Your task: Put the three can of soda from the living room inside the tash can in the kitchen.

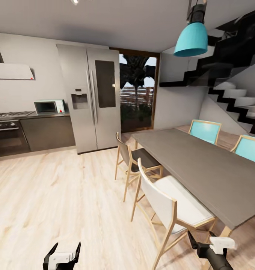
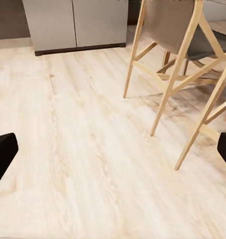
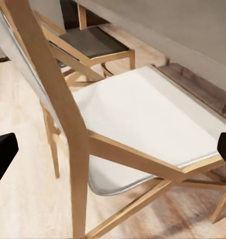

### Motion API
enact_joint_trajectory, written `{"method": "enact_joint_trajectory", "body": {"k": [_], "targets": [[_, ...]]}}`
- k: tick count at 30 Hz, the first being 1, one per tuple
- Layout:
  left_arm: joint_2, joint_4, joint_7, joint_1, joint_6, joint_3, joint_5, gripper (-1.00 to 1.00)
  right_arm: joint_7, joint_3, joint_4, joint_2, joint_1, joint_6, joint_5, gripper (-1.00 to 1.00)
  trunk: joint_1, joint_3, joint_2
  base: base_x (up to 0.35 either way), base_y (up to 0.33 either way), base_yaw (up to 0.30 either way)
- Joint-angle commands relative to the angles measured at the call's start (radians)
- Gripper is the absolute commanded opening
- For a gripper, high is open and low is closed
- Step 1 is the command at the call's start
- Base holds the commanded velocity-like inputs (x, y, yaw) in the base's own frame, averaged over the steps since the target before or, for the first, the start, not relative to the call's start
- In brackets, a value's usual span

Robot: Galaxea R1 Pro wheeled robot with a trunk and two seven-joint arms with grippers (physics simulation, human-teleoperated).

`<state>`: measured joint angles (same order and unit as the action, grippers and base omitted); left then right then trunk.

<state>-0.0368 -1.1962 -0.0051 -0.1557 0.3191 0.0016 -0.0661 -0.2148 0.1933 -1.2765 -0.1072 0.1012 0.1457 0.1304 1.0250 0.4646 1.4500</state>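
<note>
Left wrist view has the left jaws spread wide, one dark fingertip at each edge of the picture and nothing between them but the light wood-plank floor. Beyond them stand the legs of a wooden chair with a dark seat, and further off the foot of the fridge. Right wrist view shows the right jaws equally wide and empty, hanging over the white-seated chair, whose wooden back post crosses close to the camera; the grey dining table runs just beyond it. From the head view, both sets of jaws sit low at the bottom edge, the left over bare floor, the right beside the white chair. Further out lies the kitchen: a tall stainless-steel double-door fridge, dark cabinets, a stove and a microwave on the worktop. Two blue chairs stand at the table's far side, a teal lamp hangs above, and a dark staircase rises at the right. No soda can or bin can be made out.
</note>
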Motion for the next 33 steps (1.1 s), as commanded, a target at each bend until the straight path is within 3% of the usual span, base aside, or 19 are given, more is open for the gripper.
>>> {"method": "enact_joint_trajectory", "body": {"k": [1,33], "targets": [[0.000,0.000,0.000,0.000,0.000,0.000,0.000,1.00,0.000,0.000,0.000,0.000,0.000,0.000,0.000,1.00,0.000,0.000,0.000,0.000,0.231,0.254],[0.000,0.001,-0.003,0.001,-0.002,0.000,0.000,1.00,0.000,0.000,0.008,0.000,0.000,0.000,0.001,1.00,0.000,-0.016,0.000,0.000,0.294,0.251]]}}
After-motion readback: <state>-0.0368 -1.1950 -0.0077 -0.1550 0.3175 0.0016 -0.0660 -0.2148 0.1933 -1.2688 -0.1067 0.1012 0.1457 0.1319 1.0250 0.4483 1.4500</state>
